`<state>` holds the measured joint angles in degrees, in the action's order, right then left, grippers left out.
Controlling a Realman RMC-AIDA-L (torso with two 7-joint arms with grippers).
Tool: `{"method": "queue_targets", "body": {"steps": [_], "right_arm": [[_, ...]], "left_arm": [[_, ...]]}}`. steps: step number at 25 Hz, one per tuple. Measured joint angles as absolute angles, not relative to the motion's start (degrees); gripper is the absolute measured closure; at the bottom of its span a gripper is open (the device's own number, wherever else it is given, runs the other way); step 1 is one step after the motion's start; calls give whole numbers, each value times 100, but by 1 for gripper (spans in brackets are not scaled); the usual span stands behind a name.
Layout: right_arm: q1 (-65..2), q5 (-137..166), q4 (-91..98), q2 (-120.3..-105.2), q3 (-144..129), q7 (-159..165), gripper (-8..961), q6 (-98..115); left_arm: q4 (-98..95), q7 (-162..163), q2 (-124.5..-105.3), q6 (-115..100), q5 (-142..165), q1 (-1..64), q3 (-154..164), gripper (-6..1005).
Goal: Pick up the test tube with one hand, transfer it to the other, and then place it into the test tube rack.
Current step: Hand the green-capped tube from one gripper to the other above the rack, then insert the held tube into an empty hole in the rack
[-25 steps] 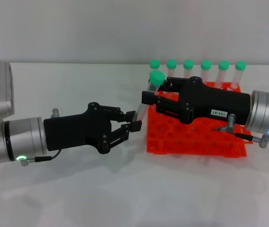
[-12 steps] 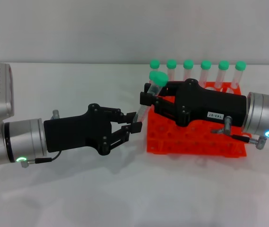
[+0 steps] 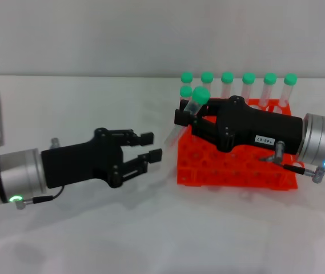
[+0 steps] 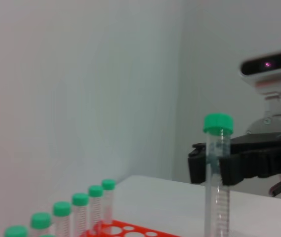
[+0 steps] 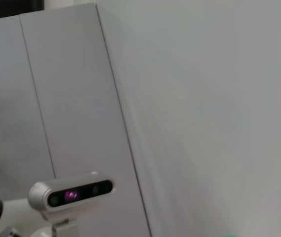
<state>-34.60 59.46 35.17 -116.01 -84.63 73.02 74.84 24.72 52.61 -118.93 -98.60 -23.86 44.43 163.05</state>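
Observation:
My right gripper, black with a white label and a blue light on its arm, is shut on the test tube. It holds the tube tilted above the left edge of the orange-red rack, green cap up. My left gripper, on the arm with the green light, is open and empty. It hangs left of the tube's lower end, apart from it. The left wrist view shows the held tube clamped in the right gripper, with the rack below.
Several identical green-capped tubes stand in the rack's back row, with one more in its left corner, close behind the held tube. They also show in the left wrist view. White table around. The right wrist view shows only a wall and the left arm's wrist camera.
My left gripper has drawn back to the left, away from the tube's lower end. The right gripper keeps the tube, which has tilted further and shifted slightly right.

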Motion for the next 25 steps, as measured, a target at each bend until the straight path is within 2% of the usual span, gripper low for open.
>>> {"method": "queue_targets", "body": {"steps": [5, 6, 10, 15, 21, 25], "right_arm": [[-3420, 5815, 3496, -11591, -8438, 7265, 748, 7451], [-3420, 5815, 3496, -11591, -8438, 7265, 748, 7451], [-3413, 5747, 3510, -11584, -8430, 7124, 746, 7099], [-3447, 5616, 3511, -11605, -8470, 6847, 744, 6446], [-3521, 5235, 3490, -11619, -8712, 6431, 742, 5671], [-3682, 5163, 3429, -11619, -8906, 6293, 741, 5265]], "left_arm": [[2488, 5262, -11872, -9892, -2650, 4254, 16305, 699], [2612, 5264, -11868, -9909, -2972, 3999, 16304, 697], [2775, 5265, -11877, -9963, -3492, 3558, 16303, 469], [2801, 5217, -11886, -9939, -4222, 2945, 16304, 269], [2684, 5208, -11914, -9699, -4862, 2532, 16287, 106], [2489, 5194, -11906, -9519, -5000, 2385, 16286, 106]]}}
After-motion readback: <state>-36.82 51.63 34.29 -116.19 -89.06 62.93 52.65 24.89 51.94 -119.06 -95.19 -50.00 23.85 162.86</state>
